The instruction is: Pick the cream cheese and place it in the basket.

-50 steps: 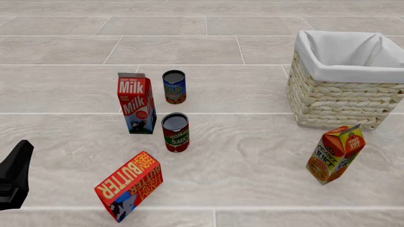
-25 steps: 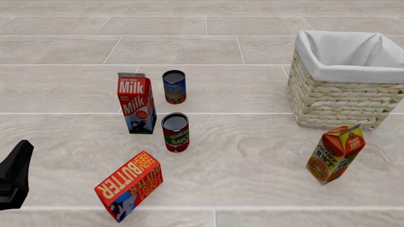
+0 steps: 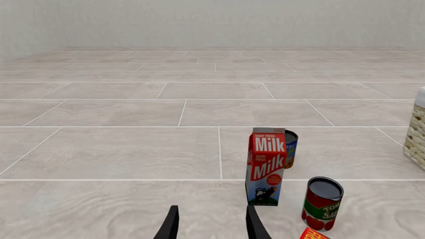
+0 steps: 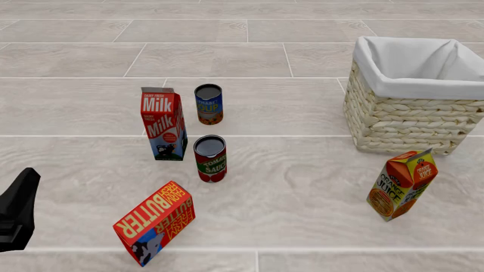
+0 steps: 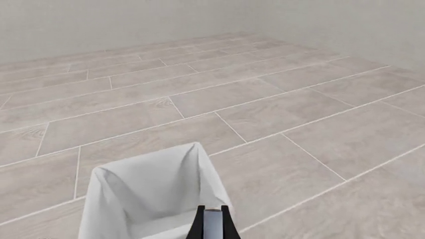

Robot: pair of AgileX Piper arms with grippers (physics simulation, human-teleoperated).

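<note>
Basket (image 4: 412,105) stands at the far right edge in the front view. Left wrist view: left tool (image 3: 210,224) gapes wide toward the milk carton (image 3: 267,167). Right wrist view: right tool (image 5: 212,225) grips something pale over the basket lining.

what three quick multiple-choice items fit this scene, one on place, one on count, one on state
1. In the front view, the tomato sauce can stands:
A) in the basket
B) just right of the milk carton
C) on the butter box

2. Cans in all:
A) one
B) two
C) four

3. The left pincer is:
A) open and empty
B) shut on the orange juice carton
C) shut on a can

Key:
1. B, it stands on the floor beside the carton.
2. B, only that can and the soup can.
3. A, its fingers stand apart with nothing between.
</note>
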